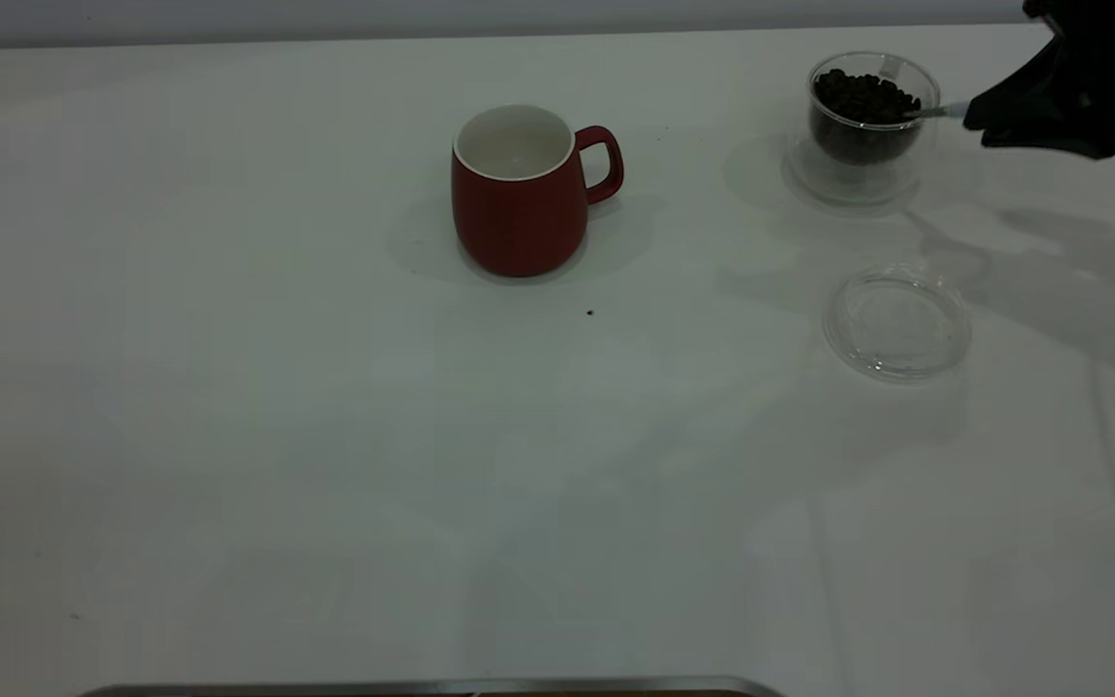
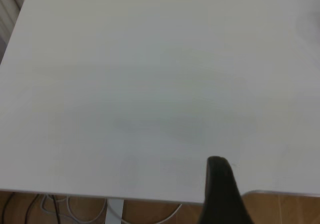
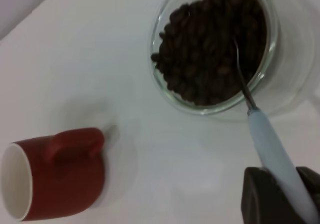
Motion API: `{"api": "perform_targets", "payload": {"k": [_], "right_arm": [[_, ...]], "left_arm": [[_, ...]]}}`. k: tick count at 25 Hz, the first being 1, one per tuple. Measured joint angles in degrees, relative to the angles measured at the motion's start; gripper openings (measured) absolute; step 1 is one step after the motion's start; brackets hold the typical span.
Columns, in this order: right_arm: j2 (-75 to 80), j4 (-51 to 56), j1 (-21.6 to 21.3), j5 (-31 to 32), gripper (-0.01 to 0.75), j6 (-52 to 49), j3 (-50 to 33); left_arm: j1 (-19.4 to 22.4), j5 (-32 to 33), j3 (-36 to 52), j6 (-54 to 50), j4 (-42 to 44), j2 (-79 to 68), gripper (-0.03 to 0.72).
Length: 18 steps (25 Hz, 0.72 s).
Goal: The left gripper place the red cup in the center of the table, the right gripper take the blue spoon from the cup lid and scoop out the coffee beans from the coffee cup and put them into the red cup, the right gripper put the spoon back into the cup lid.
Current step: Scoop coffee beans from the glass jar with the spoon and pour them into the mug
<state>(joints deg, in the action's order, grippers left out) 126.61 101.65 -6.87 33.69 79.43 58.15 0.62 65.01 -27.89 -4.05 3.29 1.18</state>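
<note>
Exterior view: the red cup point(image 1: 522, 194) stands upright near the centre of the worktop point(image 1: 325, 465), handle toward 3 o'clock, its white interior showing no beans. From this the first step reads as done. At 2 o'clock from it, well apart, sits the coffee cup point(image 1: 869, 116), a clear glass vessel full of dark coffee beans point(image 1: 862, 97). The cup lid point(image 1: 898, 322), also clear glass, lies flat on the worktop at 6 o'clock from the coffee cup, with nothing on it.

The right end effector point(image 1: 979, 116) reaches in from the frame's 2 o'clock corner, clamped on the pale blue handle of the blue spoon point(image 3: 272, 149). In the right wrist view the metal bowl of the spoon is buried among the beans, so the scooping step appears to be in hand. Carrying beans to the red cup and returning the spoon to the lid remain. A single dark speck, possibly a bean, lies on the worktop just at 5 o'clock of the red cup.

The left end effector point(image 2: 220, 194) hangs near the worktop's edge, away from the objects; whether it is open cannot be told.

No brands, labels or writing are legible.
</note>
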Motion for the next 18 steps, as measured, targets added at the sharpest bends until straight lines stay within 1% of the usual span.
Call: {"api": "perform_targets", "payload": {"k": [5,12,18], "right_arm": [[1.48,0.0,-0.66,3.59,0.113,-1.79,0.68],[1.53,0.0,-3.53,9.17,0.113,-4.5,0.79],[1.53,-0.07,-4.45,11.12,0.113,-7.01,0.88]], "left_arm": [[0.0,0.0,0.0,0.0,0.0,0.0,0.532],[0.0,0.0,0.0,0.0,0.0,0.0,0.532],[0.0,0.0,0.0,0.0,0.0,0.0,0.532]]}}
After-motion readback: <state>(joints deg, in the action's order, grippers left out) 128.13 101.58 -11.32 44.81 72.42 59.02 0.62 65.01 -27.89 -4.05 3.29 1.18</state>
